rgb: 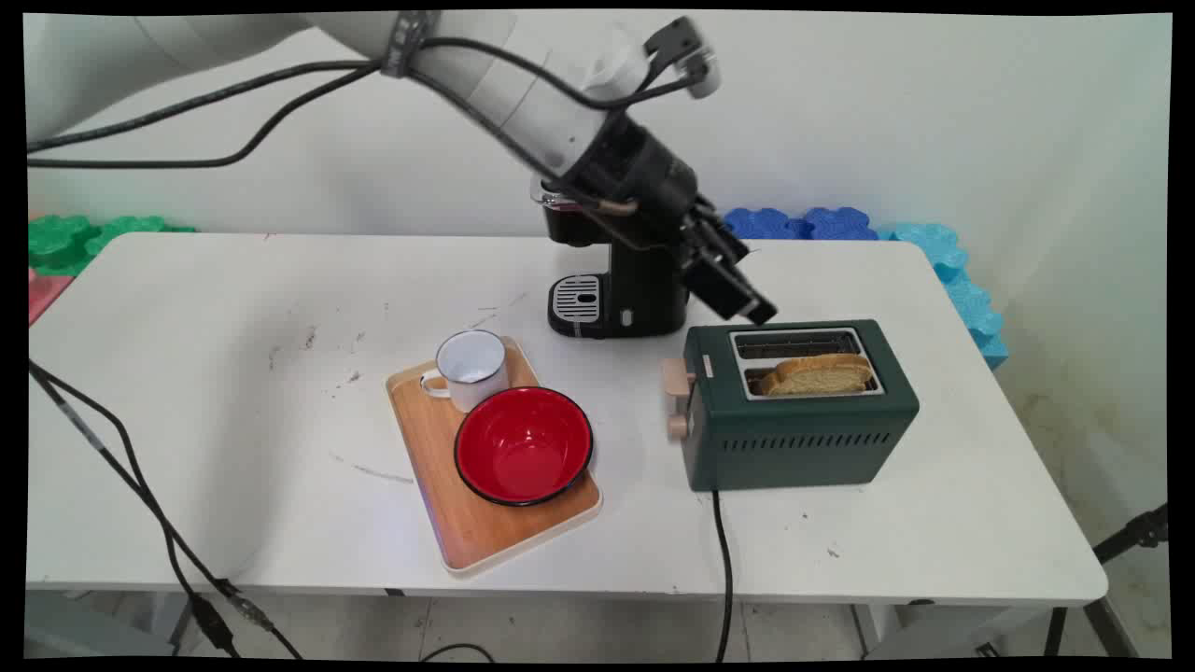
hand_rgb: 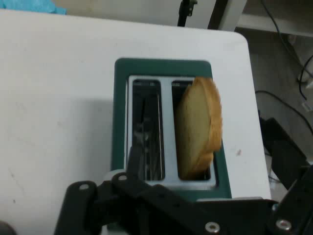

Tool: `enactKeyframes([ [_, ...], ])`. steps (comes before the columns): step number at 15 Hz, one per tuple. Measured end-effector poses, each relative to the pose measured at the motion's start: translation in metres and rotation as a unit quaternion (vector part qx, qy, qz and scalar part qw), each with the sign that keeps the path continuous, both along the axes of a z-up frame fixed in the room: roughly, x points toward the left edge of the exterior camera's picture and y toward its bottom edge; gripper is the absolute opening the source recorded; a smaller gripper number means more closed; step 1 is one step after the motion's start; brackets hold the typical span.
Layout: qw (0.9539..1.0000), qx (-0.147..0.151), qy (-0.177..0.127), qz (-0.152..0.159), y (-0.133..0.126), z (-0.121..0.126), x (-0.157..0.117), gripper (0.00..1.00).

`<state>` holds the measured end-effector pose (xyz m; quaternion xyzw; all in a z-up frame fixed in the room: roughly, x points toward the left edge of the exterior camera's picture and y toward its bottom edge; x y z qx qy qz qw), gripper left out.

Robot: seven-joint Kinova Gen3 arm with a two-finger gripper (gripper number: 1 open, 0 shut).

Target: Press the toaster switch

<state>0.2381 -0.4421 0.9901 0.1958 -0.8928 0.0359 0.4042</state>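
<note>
A black power cord (rgb: 724, 569) runs from the near face of the toaster over the table's (rgb: 233, 373) near edge, and more black cables (rgb: 121, 467) hang off the near left corner. On the table's near middle lies a wooden tray (rgb: 439, 485) set at a slant, carrying a red bowl (rgb: 523, 445) with a dark rim on its near right part and a white enamel mug (rgb: 471, 369) at its far end, handle to the left; bowl and mug stand just beside each other. To the right of the tray sits a dark green two-slot toaster (rgb: 794, 429) (hand_rgb: 166, 68), its pale lever and knob on the left end facing the tray. A slice of toast (rgb: 817, 375) (hand_rgb: 198, 127) stands in the nearer slot, leaning and rising above the top; the farther slot (rgb: 794, 343) (hand_rgb: 145, 132) has nothing in it. The black tool (rgb: 747, 303) hangs tilted just above the toaster's far left corner, close over the farther slot and apart from the toast; in the hand view its black linkage crosses the bottom over the toaster's end, and its fingers are spread wide. Behind the tool, farther back, stands a black coffee machine (rgb: 611, 299) with a silver drip grid on its left base, partly hidden by the arm. Along the far edge by the wall lie foam mats: green (rgb: 65, 238) at far left, blue (rgb: 803, 224) and light blue (rgb: 962, 289) at far right.
</note>
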Motion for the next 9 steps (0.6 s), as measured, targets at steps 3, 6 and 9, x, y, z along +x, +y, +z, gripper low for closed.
enactKeyframes([
  [3,0.9999,0.008,-0.007,-0.003,0.002,-0.013,0.014,0.0],
  [6,0.9997,0.016,-0.017,-0.004,0.003,-0.025,0.024,0.0],
  [9,0.9992,0.024,-0.031,-0.002,0.002,-0.04,0.032,0.0],
])
